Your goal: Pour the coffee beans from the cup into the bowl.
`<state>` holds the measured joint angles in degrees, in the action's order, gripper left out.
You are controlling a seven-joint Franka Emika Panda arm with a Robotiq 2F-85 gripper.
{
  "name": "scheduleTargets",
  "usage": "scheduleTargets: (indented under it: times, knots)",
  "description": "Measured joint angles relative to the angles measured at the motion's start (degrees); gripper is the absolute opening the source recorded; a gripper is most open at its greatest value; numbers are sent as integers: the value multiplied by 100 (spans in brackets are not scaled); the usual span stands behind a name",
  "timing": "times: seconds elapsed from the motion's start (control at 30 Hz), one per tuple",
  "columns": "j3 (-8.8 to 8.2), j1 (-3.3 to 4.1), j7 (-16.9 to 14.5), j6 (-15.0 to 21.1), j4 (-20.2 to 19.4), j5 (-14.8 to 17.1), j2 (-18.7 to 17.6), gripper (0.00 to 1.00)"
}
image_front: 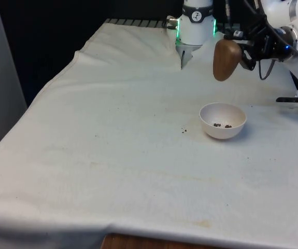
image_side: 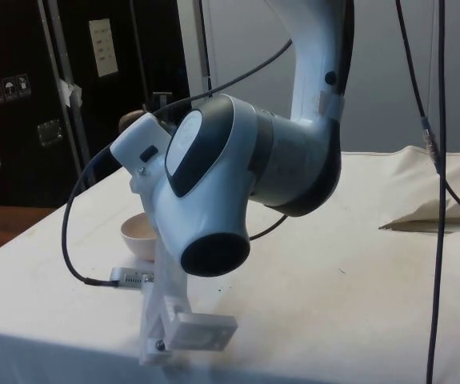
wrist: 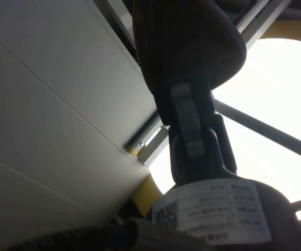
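Above the bowl [image_front: 223, 120], toward the front view's right half of the table [image_front: 112, 155], the gripper [image_front: 246, 54] holds the brown cup [image_front: 225, 59] well off the cloth. The fingers are clamped on the cup's upper part, and the cup hangs tipped far over, its rounded body pointing down toward the bowl. In the wrist view one finger [wrist: 188, 120] presses against the cup's dark wall [wrist: 187, 47], which confirms the hold.

The bowl is white, stands upright on the cloth, and has a few dark beans [image_front: 222, 125] on its bottom. A couple of stray beans [image_front: 184, 130] lie on the cloth just beside it, on the front view's left. In the side view the arm's bulk covers most of the scene, with the bowl's rim [image_side: 138, 232] peeking out behind it.

Judging by the tilt and the beans already in the bowl, the pour itself is the step in hand, and probably near its end. Whether any beans remain inside the cup cannot be told, since its mouth is turned away.

The next move calls for keeping the cup's mouth over the bowl while the last beans fall, perhaps with a little more tilt. The strays suggest the aim matters: the cup is high above a small bowl, so beans can bounce or miss. Once empty, the cup needs turning upright and setting down clear of the bowl.
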<state>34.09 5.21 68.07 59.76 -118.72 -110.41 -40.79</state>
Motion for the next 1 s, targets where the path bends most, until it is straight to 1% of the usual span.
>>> scheduleTargets:
  times: [0.27,0.47,0.83,0.93,1.0]
  knots:
    - [74,6,-23,-57,-6,-6,63,0]
    - [160,6,-74,-69,-46,0,178,0]
    - [189,6,-115,-86,-34,0,235,0]
    - [201,-6,-80,-69,-34,6,235,0]
    - [201,-23,-17,11,-34,40,235,0]
